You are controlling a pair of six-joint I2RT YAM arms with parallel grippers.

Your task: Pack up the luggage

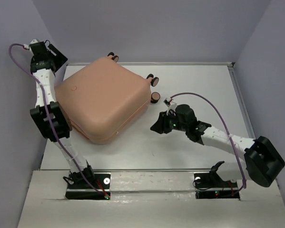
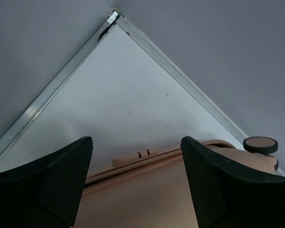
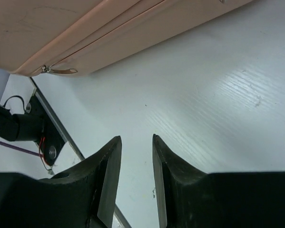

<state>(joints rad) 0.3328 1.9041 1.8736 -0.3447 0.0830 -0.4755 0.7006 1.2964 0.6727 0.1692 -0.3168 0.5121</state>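
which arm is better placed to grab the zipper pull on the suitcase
Probably right: the right fingers point toward the suitcase edge where the zipper pull shows. The left fingers hover over its far side, away from the pull.

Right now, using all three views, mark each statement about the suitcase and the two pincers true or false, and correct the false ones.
1. The peach-pink hard-shell suitcase lies shut on the white table. True.
2. The left pincer grips the suitcase. False: it is open and empty.
3. The suitcase's small wheels sit on its far-right edge. True.
4. The right pincer holds the metal zipper pull. False: it is over bare table, apart from the pull, holding nothing.
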